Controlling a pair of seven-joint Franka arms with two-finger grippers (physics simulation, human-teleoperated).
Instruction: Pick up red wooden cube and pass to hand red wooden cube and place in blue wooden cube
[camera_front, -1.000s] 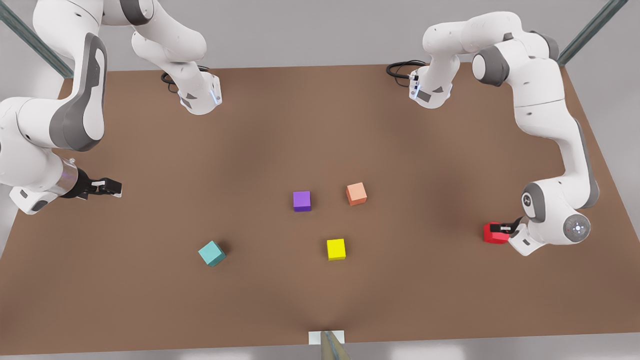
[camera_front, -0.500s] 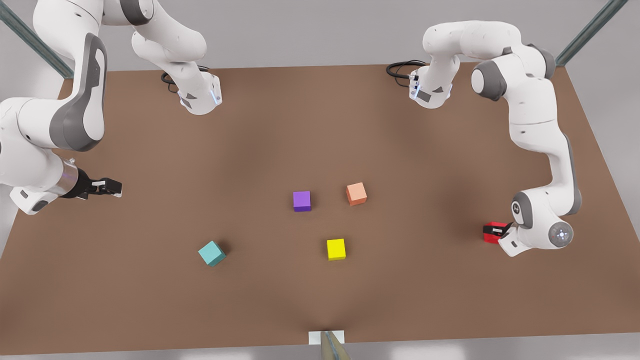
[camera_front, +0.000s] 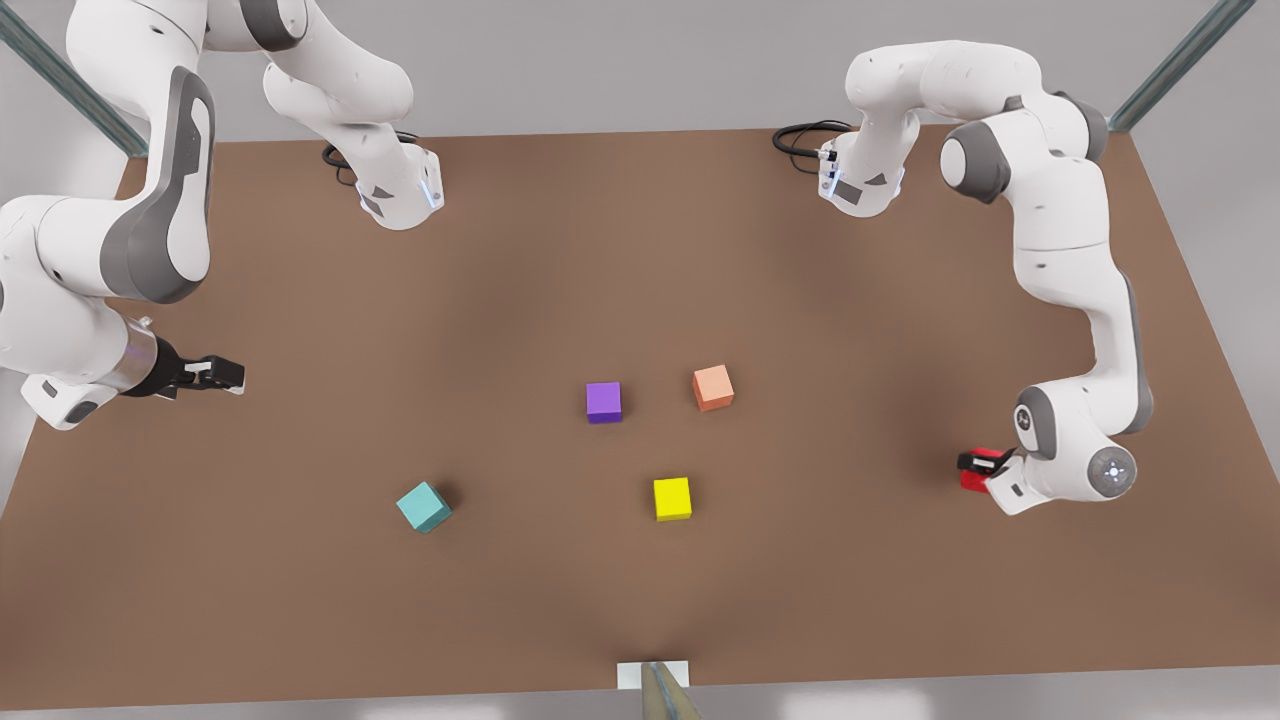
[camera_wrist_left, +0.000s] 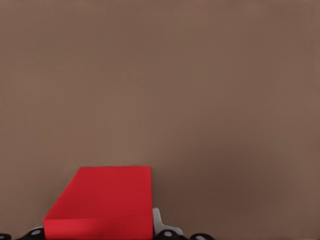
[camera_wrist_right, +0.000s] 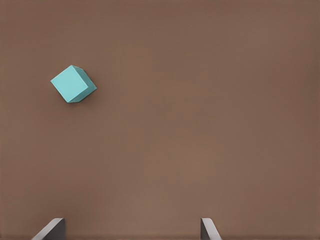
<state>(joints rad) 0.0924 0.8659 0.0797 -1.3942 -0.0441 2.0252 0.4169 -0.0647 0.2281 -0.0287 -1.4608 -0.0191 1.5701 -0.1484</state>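
Observation:
The red wooden cube (camera_front: 972, 481) lies on the brown table (camera_front: 640, 250) at the front view's right. My left gripper (camera_front: 977, 462) is down right over it and covers part of it. In the left wrist view the red wooden cube (camera_wrist_left: 105, 200) sits close up against the gripper's black parts. The hand, my right gripper (camera_front: 225, 375), hovers open at the front view's left on a silver wrist, holding nothing. The blue wooden cube (camera_front: 424, 506), teal, rests at the front left, and it is seen as the blue wooden cube (camera_wrist_right: 73, 83) beyond the open fingertips (camera_wrist_right: 50, 229).
A purple cube (camera_front: 603, 401), a salmon-orange cube (camera_front: 712, 387) and a yellow cube (camera_front: 672, 498) sit near the table's middle. Both arm bases stand at the far edge. A small white block (camera_front: 652, 674) is at the near edge.
The left arm has sunk lower and shifted slightly toward the front view's left, now covering more of the red cube. The right arm has stayed still.

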